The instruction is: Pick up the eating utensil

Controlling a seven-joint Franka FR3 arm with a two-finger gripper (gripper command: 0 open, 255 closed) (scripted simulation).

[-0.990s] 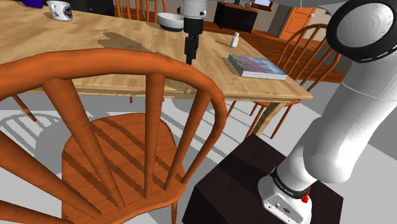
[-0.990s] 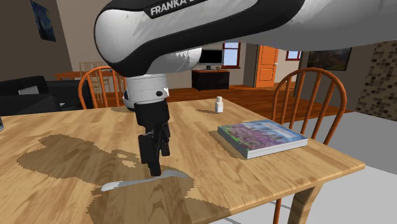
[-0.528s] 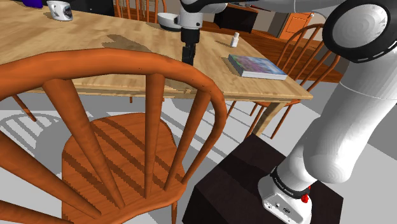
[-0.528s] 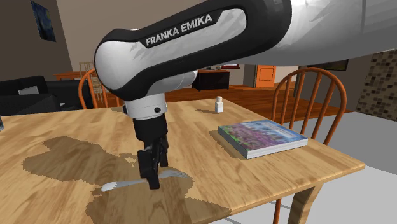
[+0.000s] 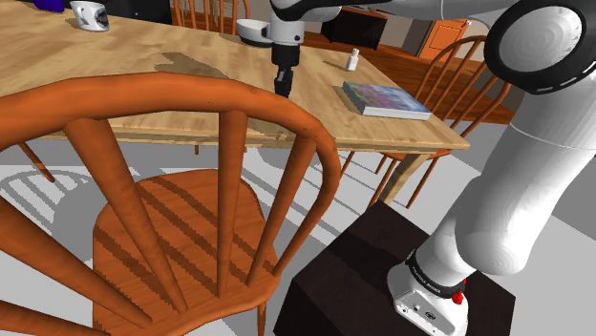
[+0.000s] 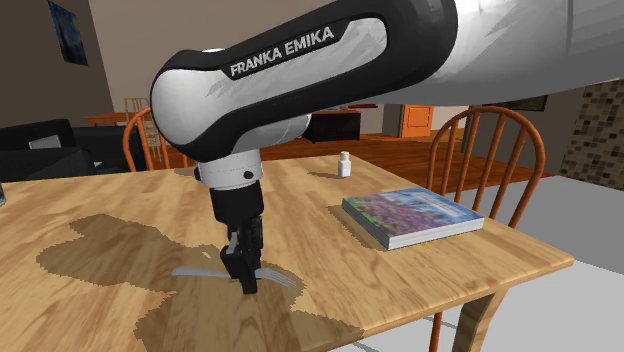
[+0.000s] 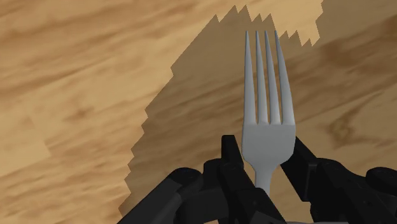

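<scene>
Pale wooden surface (image 6: 130,195) spreads under the pincer (image 6: 246,278), with a darker, jagged-edged patch (image 6: 110,250) directly beneath it. The black fingers are pinching a grey fork (image 7: 268,121) at its neck. The four tines point straight out ahead of the fingertips, and the fork lies level, close over the wood. Whether it touches the wood cannot be told. Well apart on the tines' side, a colourful book (image 6: 410,215) lies flat. Beyond it a small white bottle (image 6: 344,164) stands upright, and a wooden chair (image 6: 490,150) is farther off.
</scene>
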